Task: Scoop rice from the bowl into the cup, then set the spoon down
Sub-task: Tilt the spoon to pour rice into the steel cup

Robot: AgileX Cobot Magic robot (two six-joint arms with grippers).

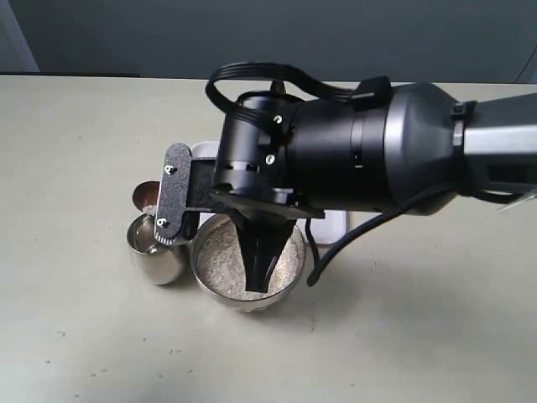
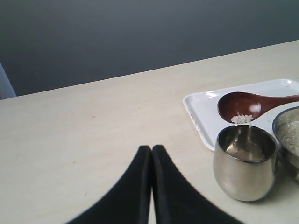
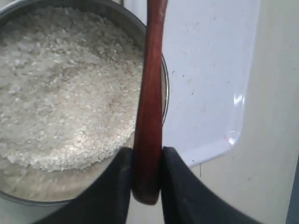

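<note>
Pale matte beige table point(image 1: 419, 336) w/ a flat white plastic tray point(image 2: 201, 119), rounded corners, low rim. Just in front of the tray sits a wide round steel bowl point(image 1: 289, 285), shiny and mirror-like, filled most of the way w/ rice point(image 3: 70, 93): small white uncooked grains forming a slightly uneven, granular surface. Touching or almost touching the bowl's side is the cup point(image 2: 245, 170), a small polished steel tumbler, rounded sides, no handle, approx. half the bowl's width. The spoon point(image 2: 243, 105) is glossy reddish-brown wood, oval bowl, slim handle; it is held in the air, oval end over the cup's rim, handle running back above the bowl. R gripper point(image 3: 147, 156): black smooth jaws clamped tight on the handle's end, one each side. L gripper point(image 2: 151, 149): black tapered jaws pressed together, nothing between them, hanging over bare table well apart from the cup. L wrist view shows a small clump of grains at the spoon's lip, right above the cup's mouth. R wrist view alone shows the grip on the handle. In the ext. view the bulky black R arm hides most of the spoon and tray.
</note>
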